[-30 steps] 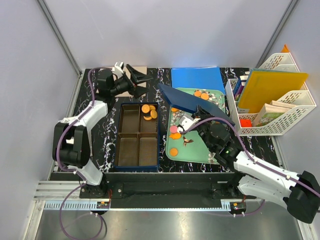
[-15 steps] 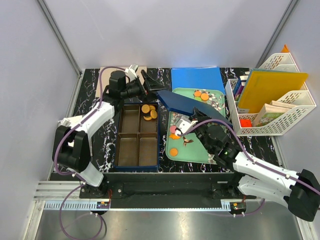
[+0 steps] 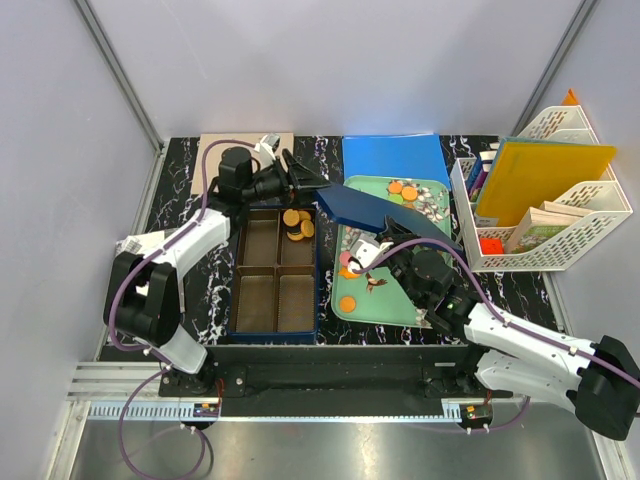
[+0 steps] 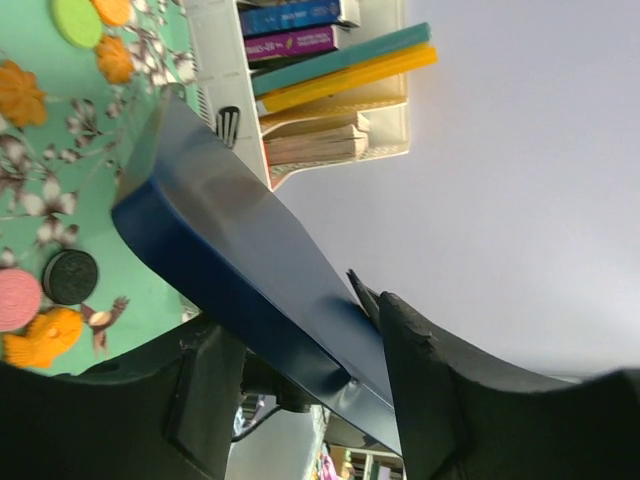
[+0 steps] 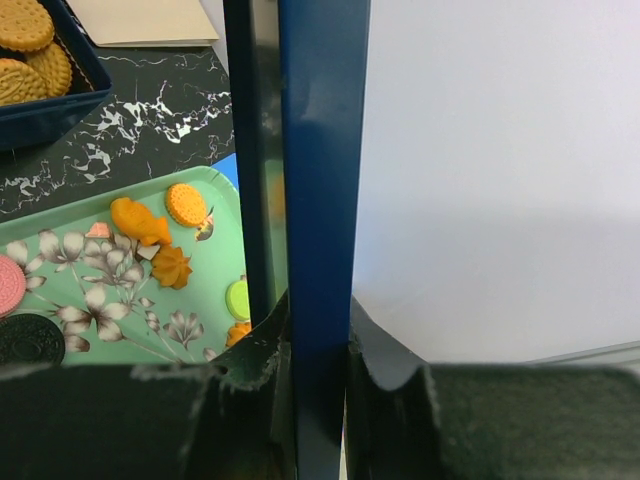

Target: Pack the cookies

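Orange cookies point(image 3: 295, 224) lie in the back right compartment of the dark blue box point(image 3: 235, 280). More cookies point(image 3: 403, 188) sit on the mint-green tray point(image 3: 395, 300): orange point(image 5: 186, 204), pink point(image 4: 15, 300), black point(image 4: 70, 277) and green point(image 5: 237, 298). My right gripper point(image 3: 400, 232) is shut on the dark blue lid point(image 3: 370, 208) and holds it tilted above the tray; my fingers pinch its rim point(image 5: 318, 330). My left gripper point(image 3: 303, 178) is open, and the lid's left end point(image 4: 230, 250) lies between its jaws point(image 4: 300, 340).
A white file rack point(image 3: 545, 200) with books and a yellow folder stands at the right. A blue folder point(image 3: 395, 155) lies behind the tray. A brown card point(image 3: 220, 145) lies at the back left. The box's other three compartments hold nothing.
My left arm has swung right from the back left, and its open jaws now straddle the lid's left end. The right gripper, still holding the lid, has shifted slightly left.
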### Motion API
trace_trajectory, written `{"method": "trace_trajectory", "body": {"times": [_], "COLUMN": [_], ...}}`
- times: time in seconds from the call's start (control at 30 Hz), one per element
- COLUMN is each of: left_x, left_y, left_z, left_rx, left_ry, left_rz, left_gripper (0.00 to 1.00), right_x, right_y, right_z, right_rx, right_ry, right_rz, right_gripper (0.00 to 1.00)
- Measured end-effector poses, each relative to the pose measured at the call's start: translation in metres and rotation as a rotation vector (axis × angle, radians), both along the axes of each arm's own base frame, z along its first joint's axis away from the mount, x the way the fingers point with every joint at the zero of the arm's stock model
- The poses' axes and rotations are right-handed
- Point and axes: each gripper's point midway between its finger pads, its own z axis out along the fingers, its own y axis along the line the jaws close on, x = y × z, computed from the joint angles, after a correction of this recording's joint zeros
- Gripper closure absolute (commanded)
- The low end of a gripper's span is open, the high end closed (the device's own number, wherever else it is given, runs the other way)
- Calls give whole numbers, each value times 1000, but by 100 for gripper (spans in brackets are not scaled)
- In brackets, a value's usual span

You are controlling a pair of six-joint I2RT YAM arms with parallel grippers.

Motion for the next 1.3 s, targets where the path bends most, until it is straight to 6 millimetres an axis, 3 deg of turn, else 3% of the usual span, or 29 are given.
{"method": "trace_trajectory", "body": {"times": [0.03, 0.2, 0.3, 0.37, 0.5, 0.6, 0.63, 0.83, 1.1, 1.3], "left_x": [-2, -11, -14, -15, -17, -20, -21, -14, 20, 46], "left_y": [-1, -6, -7, -8, -7, -9, -9, -4, 24, 45], "left_z": [1, 7, 15, 18, 15, 19, 21, 31, 37, 33], "left_rx": [-7, -56, -105, -123, -141, -148, -150, -190, -253, -282], "left_ry": [4, 44, 92, 119, 168, 109, 86, 36, 9, 11], "left_rz": [-6, -38, -42, -41, -38, -64, -71, -67, 25, 118], "left_gripper": [45, 80, 95, 99, 100, 100, 100, 100, 100, 100], "right_x": [0, 0, -1, -1, -1, -2, -2, -6, -20, -21], "right_y": [0, 0, 2, 3, 3, 4, 4, 5, 9, 6], "right_z": [0, -1, -18, -25, -25, -24, -22, 2, 47, 89], "right_rx": [0, -6, -71, -104, -115, -92, -84, 5, 182, 515], "right_ry": [0, 2, 33, 39, 37, 42, 41, 25, 25, 104], "right_rz": [0, 0, 13, 17, 16, 16, 17, 26, 90, 50], "right_gripper": [100, 98, 88, 80, 56, 33, 30, 22, 11, 14]}}
